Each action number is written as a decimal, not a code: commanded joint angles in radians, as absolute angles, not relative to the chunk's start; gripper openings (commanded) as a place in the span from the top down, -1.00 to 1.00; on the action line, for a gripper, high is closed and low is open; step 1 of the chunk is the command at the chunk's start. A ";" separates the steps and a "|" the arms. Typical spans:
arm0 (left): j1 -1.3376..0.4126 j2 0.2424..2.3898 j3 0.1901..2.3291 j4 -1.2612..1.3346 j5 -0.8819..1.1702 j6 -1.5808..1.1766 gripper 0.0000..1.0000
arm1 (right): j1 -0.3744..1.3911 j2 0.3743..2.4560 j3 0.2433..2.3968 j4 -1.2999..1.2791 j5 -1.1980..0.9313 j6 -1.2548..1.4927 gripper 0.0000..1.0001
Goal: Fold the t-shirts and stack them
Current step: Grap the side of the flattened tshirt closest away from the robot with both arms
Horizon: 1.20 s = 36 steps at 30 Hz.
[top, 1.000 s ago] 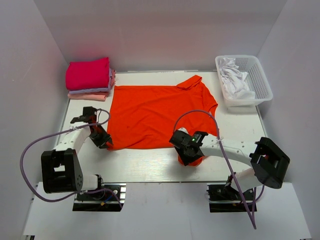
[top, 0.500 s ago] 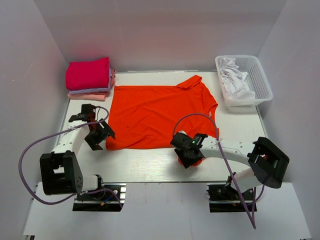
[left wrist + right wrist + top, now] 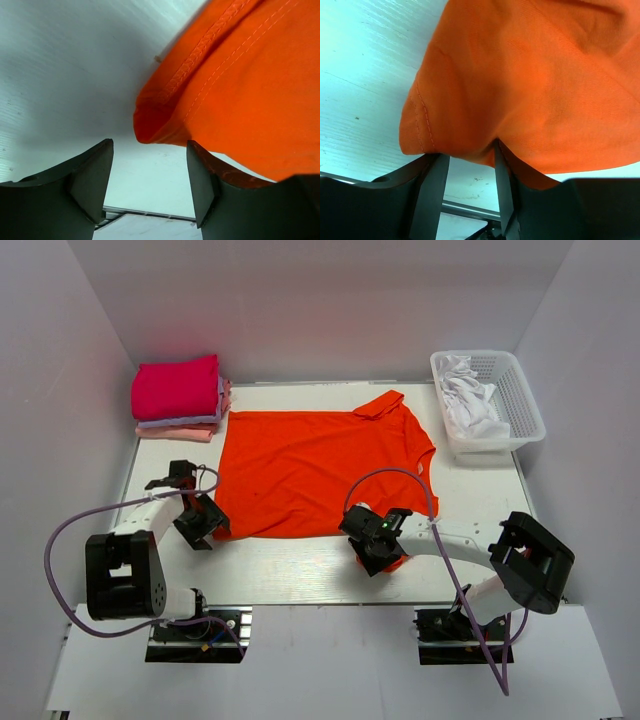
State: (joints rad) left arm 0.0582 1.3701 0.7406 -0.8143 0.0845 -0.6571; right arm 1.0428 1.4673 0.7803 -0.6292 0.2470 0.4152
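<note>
**A:** Top external view shows the folded stack [image 3: 180,400] in the far left corner (magenta on top). The orange t-shirt [image 3: 310,470] lies spread flat mid-table.

**B:** Unfolded, then. Jaws apart, the left gripper [image 3: 150,150] faces its near-left corner. The right gripper [image 3: 470,160], also apart, sits at the bunched near-right corner with nothing clamped. I'd say folding has barely begun.

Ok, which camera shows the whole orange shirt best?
Top external: the orange shirt lies spread out there, almost wholly visible. Left wrist shows only a hemmed corner up close; right wrist shows only a bunched corner.
</note>
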 commanded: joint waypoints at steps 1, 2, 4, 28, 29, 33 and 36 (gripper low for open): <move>0.064 1.362 0.747 -0.778 0.046 -0.693 -0.41 | 1.045 1.476 0.752 -0.603 0.244 0.433 0.11; 0.064 1.362 0.756 -0.769 0.037 -0.693 -0.46 | 1.045 1.471 0.750 -0.601 0.236 0.427 0.19; 0.064 1.371 0.772 -0.746 0.026 -0.707 -0.51 | 1.043 1.468 0.749 -0.603 0.235 0.428 0.66; 0.064 1.380 0.672 -0.664 0.029 -0.759 0.10 | 1.039 1.468 0.752 -0.618 0.253 0.440 1.00; 0.064 1.393 0.672 -0.652 0.029 -0.759 0.10 | 1.037 1.468 0.752 -0.621 0.253 0.443 1.00; 0.064 1.456 0.719 -0.627 0.017 -0.759 0.55 | 1.035 1.460 0.746 -0.618 0.255 0.449 1.00; 0.064 1.486 0.742 -0.649 0.017 -0.759 1.00 | 1.031 1.451 0.756 -0.624 0.264 0.439 1.00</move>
State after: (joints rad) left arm 0.0616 1.4490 0.7326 -0.6903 0.0486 -0.7597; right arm 1.0382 1.4628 0.7719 -0.6144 0.2398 0.4343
